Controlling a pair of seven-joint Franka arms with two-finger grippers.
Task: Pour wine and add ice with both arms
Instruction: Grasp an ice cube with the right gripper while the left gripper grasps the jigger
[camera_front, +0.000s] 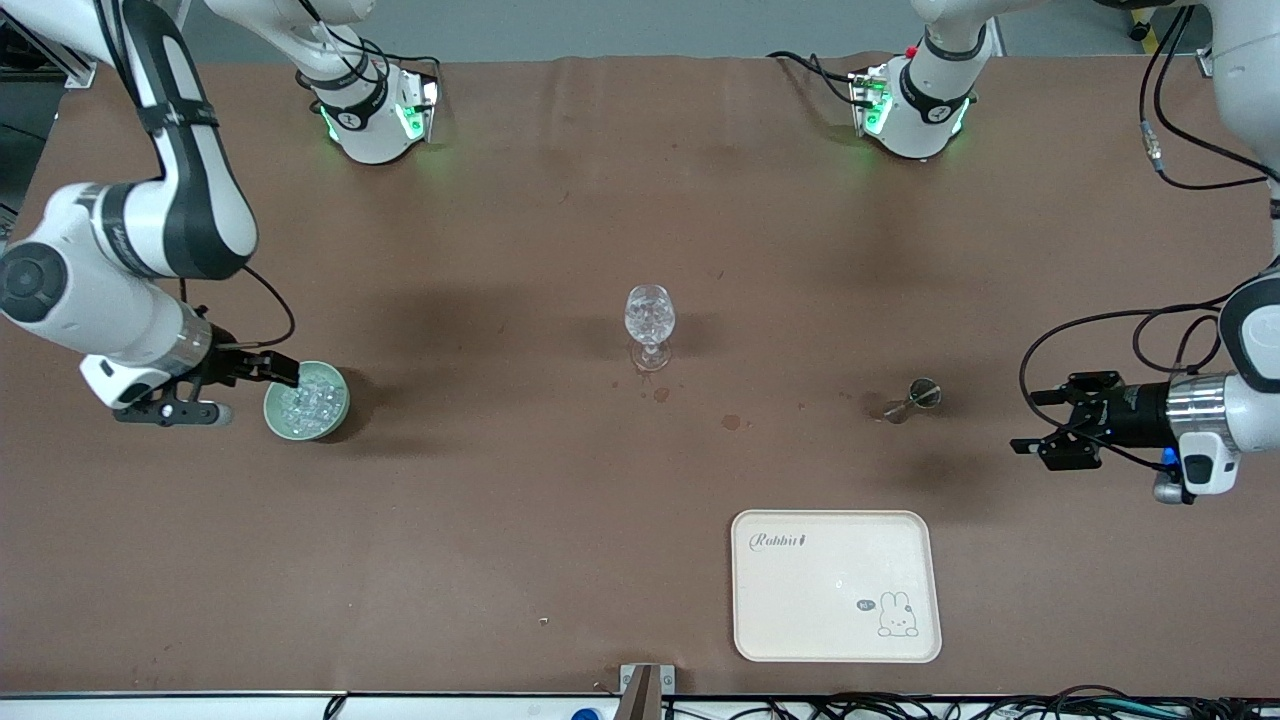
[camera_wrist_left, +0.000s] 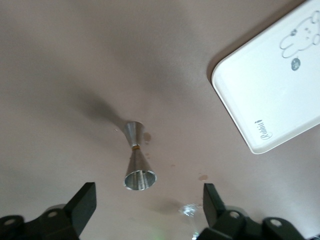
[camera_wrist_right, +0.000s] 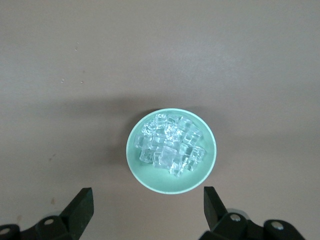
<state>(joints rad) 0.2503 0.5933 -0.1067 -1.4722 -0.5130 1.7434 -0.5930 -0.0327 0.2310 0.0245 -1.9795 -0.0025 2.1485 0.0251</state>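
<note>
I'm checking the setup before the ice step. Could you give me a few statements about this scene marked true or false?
1. The ice lies in the green bowl. True.
2. The stemmed glass stands on the tray. False: it stands on the table, farther from the front camera.
3. The right gripper is open, over the bowl's edge. True.
4. The left gripper holds the metal jigger. False: it is open, apart from it.

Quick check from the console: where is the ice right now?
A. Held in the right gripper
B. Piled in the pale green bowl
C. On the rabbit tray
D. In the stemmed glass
B. The ice lies heaped in the pale green bowl, with the right gripper open over it and holding nothing.
</note>
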